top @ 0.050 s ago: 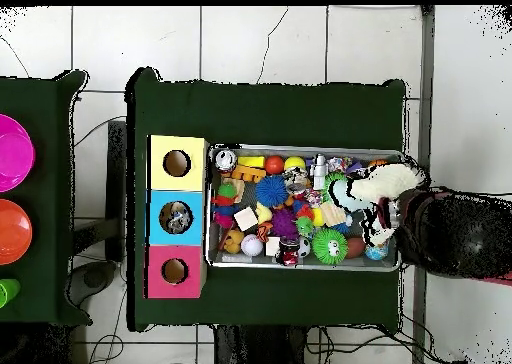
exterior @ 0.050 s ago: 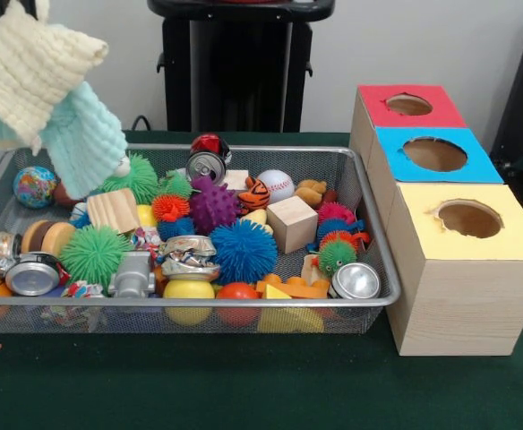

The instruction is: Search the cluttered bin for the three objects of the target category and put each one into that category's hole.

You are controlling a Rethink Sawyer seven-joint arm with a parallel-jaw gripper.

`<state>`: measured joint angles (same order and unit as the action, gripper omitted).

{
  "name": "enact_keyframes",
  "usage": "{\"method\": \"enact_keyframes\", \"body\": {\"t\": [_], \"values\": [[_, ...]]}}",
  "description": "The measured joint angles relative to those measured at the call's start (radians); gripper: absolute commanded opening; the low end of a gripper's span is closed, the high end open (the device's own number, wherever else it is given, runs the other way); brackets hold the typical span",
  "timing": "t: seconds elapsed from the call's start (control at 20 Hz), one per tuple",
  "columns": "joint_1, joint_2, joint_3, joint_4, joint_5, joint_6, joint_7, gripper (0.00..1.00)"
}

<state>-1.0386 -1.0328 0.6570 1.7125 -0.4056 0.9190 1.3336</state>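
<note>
A wire mesh bin (exterior @ 0.050 s ago: 199, 305) (top @ 0.050 s ago: 300, 268) holds mixed clutter: a blue spiky ball (exterior @ 0.050 s ago: 244, 253), a purple spiky ball (exterior @ 0.050 s ago: 213, 204), a green spiky ball (exterior @ 0.050 s ago: 94, 253), a wooden cube (exterior @ 0.050 s ago: 291, 223), a baseball (exterior @ 0.050 s ago: 276, 185), a crushed can (exterior @ 0.050 s ago: 189, 257) and a silver can (exterior @ 0.050 s ago: 355, 281). Beside the bin stand three boxes with round holes in their tops: red (exterior @ 0.050 s ago: 378, 107), blue (exterior @ 0.050 s ago: 396, 166) and yellow (exterior @ 0.050 s ago: 423, 237). A cream cloth (exterior @ 0.050 s ago: 29, 63) (top @ 0.050 s ago: 385, 183) and a mint cloth (exterior @ 0.050 s ago: 87, 134) (top @ 0.050 s ago: 347, 193) hang over the bin's end. The gripper shows in the overhead view.
The robot's dark arm (top @ 0.050 s ago: 455, 230) reaches in at the bin's end, by the two cloths. Something lies inside the blue box's hole (top @ 0.050 s ago: 176, 218). Pink (top @ 0.050 s ago: 12, 152) and orange (top @ 0.050 s ago: 12, 232) discs sit on a separate table beyond the boxes.
</note>
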Motion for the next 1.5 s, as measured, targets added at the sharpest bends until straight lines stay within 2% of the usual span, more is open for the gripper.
{"method": "enact_keyframes", "body": {"t": [0.5, 0.55, 1.5], "values": [[-0.023, 0.04, 0.045, -0.061, -0.02, 0.043, -0.052, 0.0], [-0.027, 0.046, 0.057, -0.071, -0.025, 0.043, -0.052, 1.0], [-0.028, 0.044, 0.1, -0.075, -0.033, 0.043, -0.052, 1.0]]}}
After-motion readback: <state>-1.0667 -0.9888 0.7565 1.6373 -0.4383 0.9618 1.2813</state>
